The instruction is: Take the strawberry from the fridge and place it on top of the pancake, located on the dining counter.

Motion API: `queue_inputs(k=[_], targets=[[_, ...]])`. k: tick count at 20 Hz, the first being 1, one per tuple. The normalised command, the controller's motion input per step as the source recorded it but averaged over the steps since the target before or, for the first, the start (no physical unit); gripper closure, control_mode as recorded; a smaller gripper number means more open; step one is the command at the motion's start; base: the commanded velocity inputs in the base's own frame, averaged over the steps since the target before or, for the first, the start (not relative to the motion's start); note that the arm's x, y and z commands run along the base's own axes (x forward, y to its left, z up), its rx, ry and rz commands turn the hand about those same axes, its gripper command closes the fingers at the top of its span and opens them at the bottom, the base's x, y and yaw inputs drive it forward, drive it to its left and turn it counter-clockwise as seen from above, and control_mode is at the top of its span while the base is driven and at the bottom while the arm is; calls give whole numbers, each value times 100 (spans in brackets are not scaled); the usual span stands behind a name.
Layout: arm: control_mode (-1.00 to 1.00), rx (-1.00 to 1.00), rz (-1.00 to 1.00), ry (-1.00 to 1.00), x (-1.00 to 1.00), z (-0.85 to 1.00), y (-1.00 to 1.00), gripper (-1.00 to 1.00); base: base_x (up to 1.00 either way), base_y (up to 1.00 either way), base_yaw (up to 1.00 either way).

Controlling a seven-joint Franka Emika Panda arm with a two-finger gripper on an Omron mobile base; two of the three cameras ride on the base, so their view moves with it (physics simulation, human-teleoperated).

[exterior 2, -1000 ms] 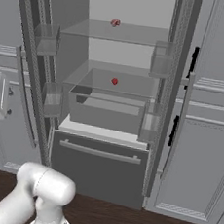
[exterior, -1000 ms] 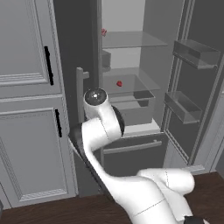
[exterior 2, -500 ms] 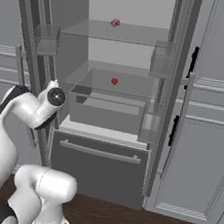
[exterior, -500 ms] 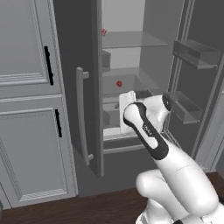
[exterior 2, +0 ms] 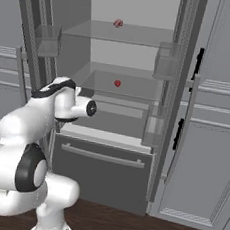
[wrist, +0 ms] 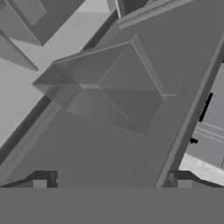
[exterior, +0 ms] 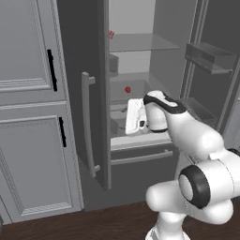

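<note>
The strawberry (exterior 2: 117, 83) was bright red, the fridge (exterior 2: 106, 171) dark grey with a pale interior, the floor (exterior 2: 125, 228) dark brown wood.

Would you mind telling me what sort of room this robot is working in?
Most likely a kitchen: an open fridge with glass shelves, a strawberry on one of them, and tall panelled cabinets beside it.

We find no readable text, label, brand, number or sign anywhere here. The fridge (exterior 2: 108, 151) carries no lettering on its doors, shelves or drawer; the cabinets (exterior: 33, 117) beside it are plain panels with black handles, and the robot's white arm (exterior: 187, 136) bears no marking we can read.
</note>
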Motion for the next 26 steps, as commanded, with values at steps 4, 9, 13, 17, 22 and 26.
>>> queue_inputs(k=[4, 9, 13, 17, 22, 26], targets=[[-100, 5, 27, 18, 31, 0, 32, -100, 0, 0, 0], [-100, 13, 27, 25, 47, 0, 41, -100, 0, 0, 0], [-100, 1, 23, 21, 16, 0, 49, -100, 0, 0, 0], [-100, -4, 22, 11, -1, -3, 98, -100, 0, 0, 0], [-100, -6, 13, 0, -16, -3, 100, -100, 0, 0, 0], [-100, -3, 4, 0, -21, -8, 99, -100, 0, 0, 0]])
